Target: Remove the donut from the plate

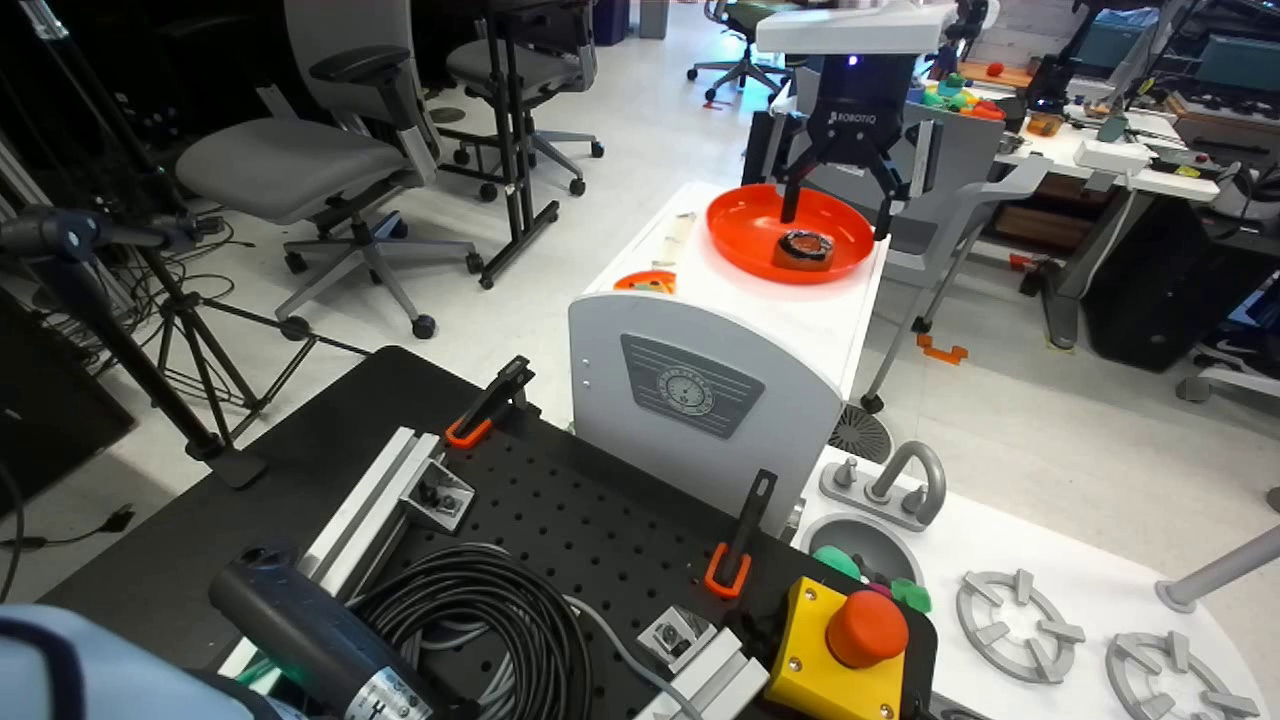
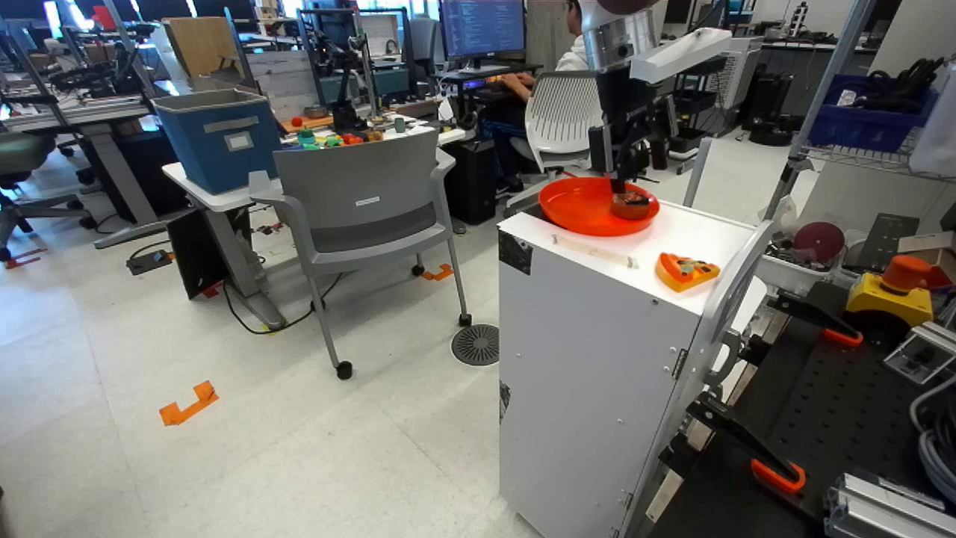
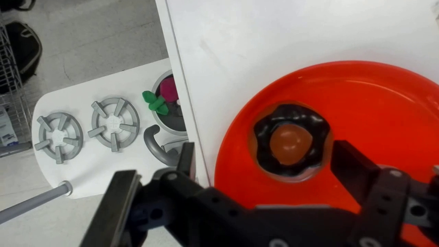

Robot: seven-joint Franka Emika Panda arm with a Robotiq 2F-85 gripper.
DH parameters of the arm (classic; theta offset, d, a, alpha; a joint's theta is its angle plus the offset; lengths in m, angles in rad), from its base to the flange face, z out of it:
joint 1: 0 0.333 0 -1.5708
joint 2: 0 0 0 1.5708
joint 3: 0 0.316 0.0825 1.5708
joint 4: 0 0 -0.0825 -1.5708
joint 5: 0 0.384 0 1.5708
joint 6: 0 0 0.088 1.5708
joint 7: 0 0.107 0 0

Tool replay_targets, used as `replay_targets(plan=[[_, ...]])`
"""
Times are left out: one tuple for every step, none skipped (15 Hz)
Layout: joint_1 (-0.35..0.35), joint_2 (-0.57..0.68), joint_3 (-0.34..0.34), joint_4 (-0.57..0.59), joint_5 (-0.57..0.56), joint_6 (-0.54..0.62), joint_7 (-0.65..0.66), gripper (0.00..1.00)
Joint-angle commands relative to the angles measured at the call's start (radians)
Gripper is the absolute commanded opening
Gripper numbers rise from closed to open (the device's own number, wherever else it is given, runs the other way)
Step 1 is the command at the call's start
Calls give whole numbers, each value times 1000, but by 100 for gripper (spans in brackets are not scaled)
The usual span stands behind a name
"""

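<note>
The donut (image 3: 289,168), a brown ring with black icing, lies in the orange plate (image 3: 370,92) near its rim. The donut also shows in both exterior views (image 1: 805,250) (image 2: 631,207), as does the plate (image 1: 735,230) (image 2: 571,203). My gripper (image 3: 264,145) is open with nothing between its pads. In the wrist view one finger appears close beside the donut, and the other appears past the plate's rim. In an exterior view the gripper (image 1: 836,225) hangs low over the plate, one fingertip over its inside and the other at its rim. In an exterior view a finger partly overlaps the donut's edge.
The plate stands on a tall white box (image 2: 590,359). An orange pizza-slice toy (image 2: 686,273) lies on the same top; it also shows in an exterior view (image 1: 645,282). A toy sink with a grey faucet (image 3: 157,147) and burners (image 3: 115,123) sits lower beside the box. A grey chair (image 2: 366,202) stands near.
</note>
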Motion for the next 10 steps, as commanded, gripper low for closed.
replay_targets(plan=[[13, 37, -11, 47, -26, -25, 5, 100], [10, 38, -8, 48, -16, -22, 1, 100], [5, 37, -2, 44, -2, -10, -7, 100], [3, 34, 2, 40, 4, 1, -13, 100], [0, 30, 7, 33, 14, 14, -17, 100], [-1, 29, 11, 31, 22, 24, -20, 100], [-2, 27, 14, 30, 27, 27, -23, 100], [-4, 28, 18, 32, 33, 26, -27, 100], [-4, 28, 20, 33, 35, 26, -29, 100], [-4, 29, 22, 36, 39, 25, -33, 100]])
